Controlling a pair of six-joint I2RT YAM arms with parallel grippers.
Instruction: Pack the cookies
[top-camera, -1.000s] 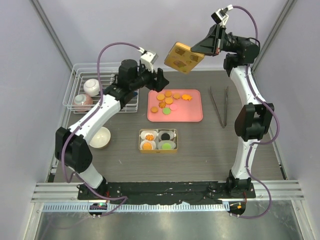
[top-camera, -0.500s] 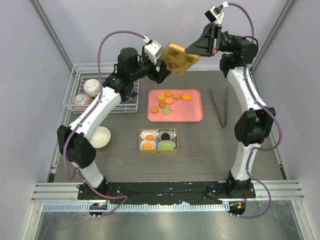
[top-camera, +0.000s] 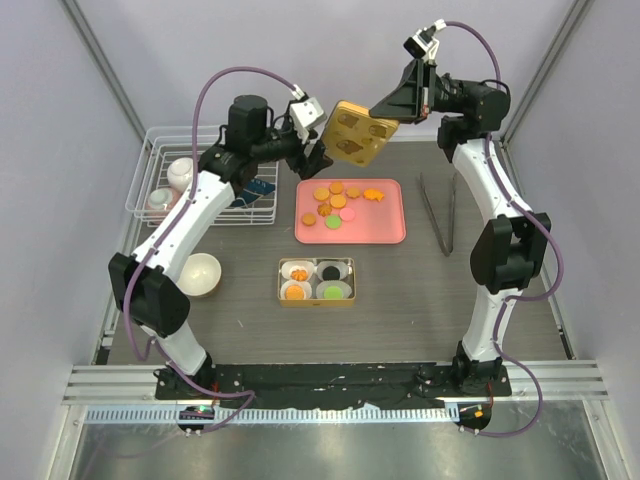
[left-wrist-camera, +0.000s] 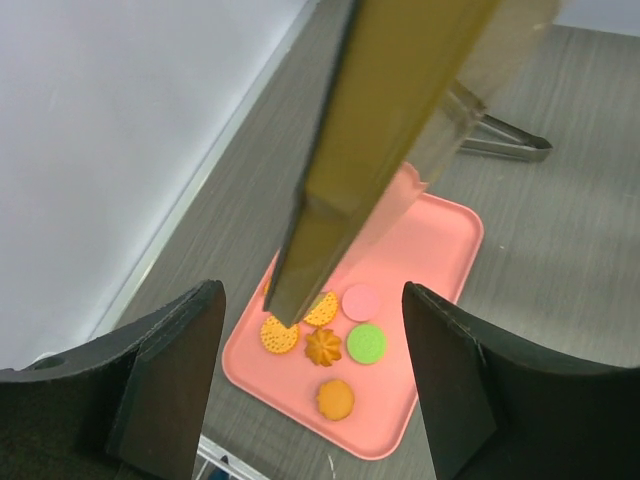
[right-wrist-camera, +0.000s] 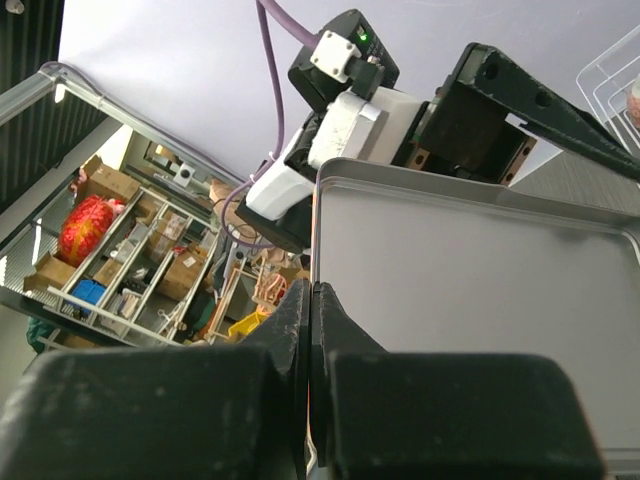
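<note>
A wire basket (top-camera: 160, 140) sits at the far left with two small pots in it; a white bowl (top-camera: 200, 274) stands on the table in front of it. The left gripper (top-camera: 320, 150) is up in the air beside the basket; its two fingers (left-wrist-camera: 170, 380) are spread wide, and one edge of the gold lid (top-camera: 360, 135) runs between them; the fingers do not touch it. The lid is tilted and hangs above the back of the table; the right gripper (top-camera: 393, 103) pinches its far edge tight, with both fingers pressed together on the thin metal. Under the lid lies a pink tray (top-camera: 385, 228); loose cookies (top-camera: 338, 200) lie on its left half; most are orange, one is green and one is pale pink. Nearer the arms sits a gold tin (top-camera: 280, 281) with four white paper cups (top-camera: 288, 266) inside; two cups hold orange cookies, one holds a black cookie and one holds a green one. Metal tongs (top-camera: 447, 240) lie on the table to the right of the tray.
</note>
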